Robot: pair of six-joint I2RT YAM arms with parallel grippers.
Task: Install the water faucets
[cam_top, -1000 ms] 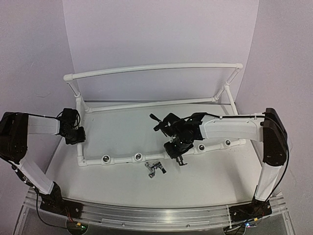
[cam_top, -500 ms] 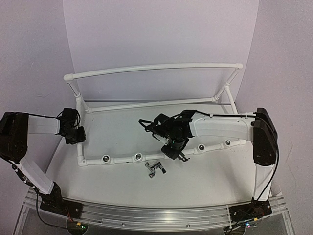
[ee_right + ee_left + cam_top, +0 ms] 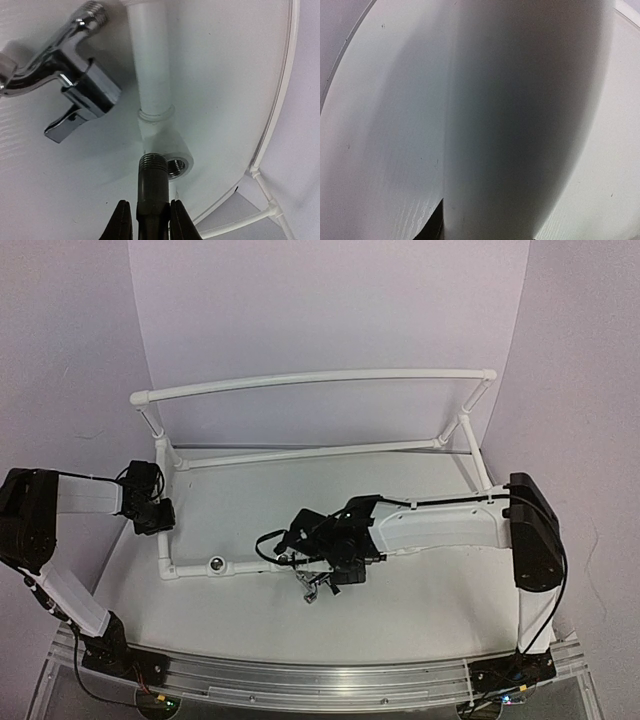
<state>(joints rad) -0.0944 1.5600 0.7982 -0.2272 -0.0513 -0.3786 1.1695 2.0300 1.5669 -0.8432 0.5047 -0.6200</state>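
Looks barely begun: shows nothing seated in the white pipe frame (image 3: 310,377), so leaves both pieces to install. Finds the held faucet (image 3: 152,187) low in the middle of the right wrist view, pinched by its dark stem in the right hand (image 3: 150,212), the two fingers (image 3: 122,222) closed narrowly on either side of it. Puts its threaded tip just beside the mouth of a silver-ringed socket (image 3: 176,167), overlapping the rim from this angle but not visibly entered; cannot tell whether touching. Finds the loose faucet (image 3: 85,92), bright and chrome-looking, lying on the surface (image 3: 240,500) at upper left of that view, apart from frame and hand. Shows the far-left socket (image 3: 213,563) at lower left of the top view standing empty; hides the rest of the front rail under the arm

Stretches the right arm from the right edge of the top view to centre, forearm nearly level, wrist turned toward the front rail. Sets the left arm folded at the left edge, with the left hand (image 3: 152,517) at the frame's left side pipe; fills the left wrist view with that pipe at close range and shows little more than a dark fingertip at the bottom edge, so cannot tell whether closed on it or merely around it. Probably calls next for lining the thread up with the socket and turning it in
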